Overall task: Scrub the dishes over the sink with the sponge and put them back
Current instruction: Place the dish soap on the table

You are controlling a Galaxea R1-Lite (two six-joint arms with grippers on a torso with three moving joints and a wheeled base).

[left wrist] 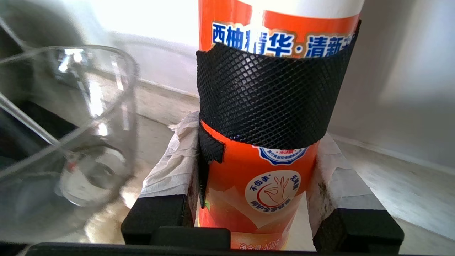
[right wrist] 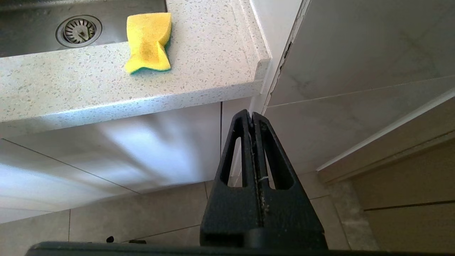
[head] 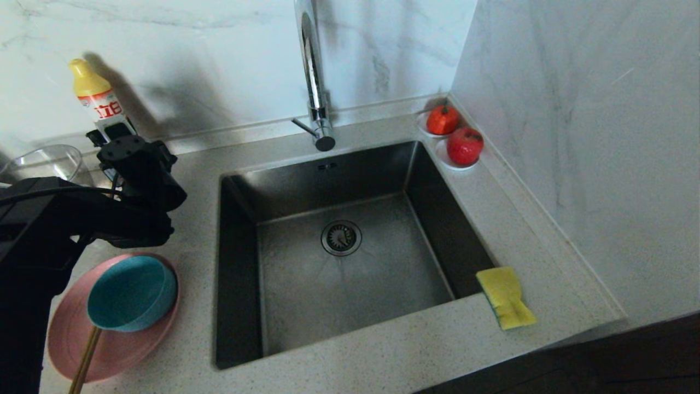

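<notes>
Two padded fingers of the left gripper are pressed on the dish soap bottle, beside the glass jug. Soap looks wanted first. The sponge lies by the sink; the pink plate, teal bowl and chopsticks wait unwashed. The right gripper is pressed together, parked low. Next, the bottle must be let go.

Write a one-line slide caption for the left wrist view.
Left gripper closed around an orange dish-soap bottle beside a clear glass jug on the counter.
</notes>
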